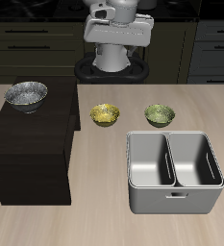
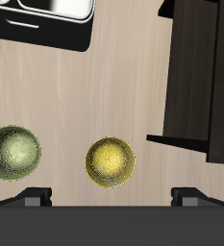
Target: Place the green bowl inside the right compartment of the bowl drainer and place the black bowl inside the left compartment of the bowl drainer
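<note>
two small bowls sit side by side near the middle of the table (image 1: 104, 207), and confusing them is your main risk. the green bowl (image 1: 160, 115) stands just behind the drainer (image 1: 175, 197); the yellow bowl (image 1: 105, 114) stands beside it, toward the dark cabinet (image 1: 32, 149). they are similar in size and sheen, and in the wrist view the yellow bowl (image 2: 111, 161) lies closer to the gripper's centre line than the green bowl (image 2: 14, 152). descend only after you have shifted over the green one.

the gripper (image 2: 111, 196) holds nothing; its fingertips (image 2: 32, 197) stand wide apart, so it is open. both wells of the drainer appear empty, so no part of the task is done.

the black bowl (image 1: 26, 94) rests on top of the cabinet, near its back corner and well apart from the drainer. expect a higher approach there; a low sweep could strike the cabinet edge.

bowl rims are thin and curved. a shallow pinch may slip during the lift, and a release over the divider could tip the bowl into the wrong well.
</note>
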